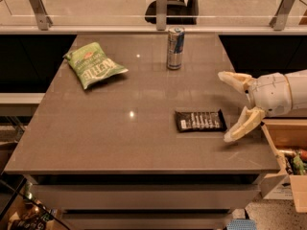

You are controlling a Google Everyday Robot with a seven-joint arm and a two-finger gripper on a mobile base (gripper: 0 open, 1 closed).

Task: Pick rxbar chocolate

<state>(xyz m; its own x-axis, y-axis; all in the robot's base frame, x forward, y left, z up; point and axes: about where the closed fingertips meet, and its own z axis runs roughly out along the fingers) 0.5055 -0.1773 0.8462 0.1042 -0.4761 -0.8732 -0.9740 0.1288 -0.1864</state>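
The rxbar chocolate (200, 120) is a flat black wrapper with white lettering, lying on the brown table (120, 138) toward its right side. My gripper (227, 107) comes in from the right edge of the view, just right of the bar and above the table. Its two cream fingers are spread wide apart, one finger (233, 79) far and the other near, with nothing between them. The gripper is not touching the bar.
A green chip bag (93, 63) lies at the table's back left. A tall silver-and-blue can (175, 47) stands at the back centre. A glass railing (158, 8) runs behind the table. A cardboard box (290, 157) with items sits on the floor at right.
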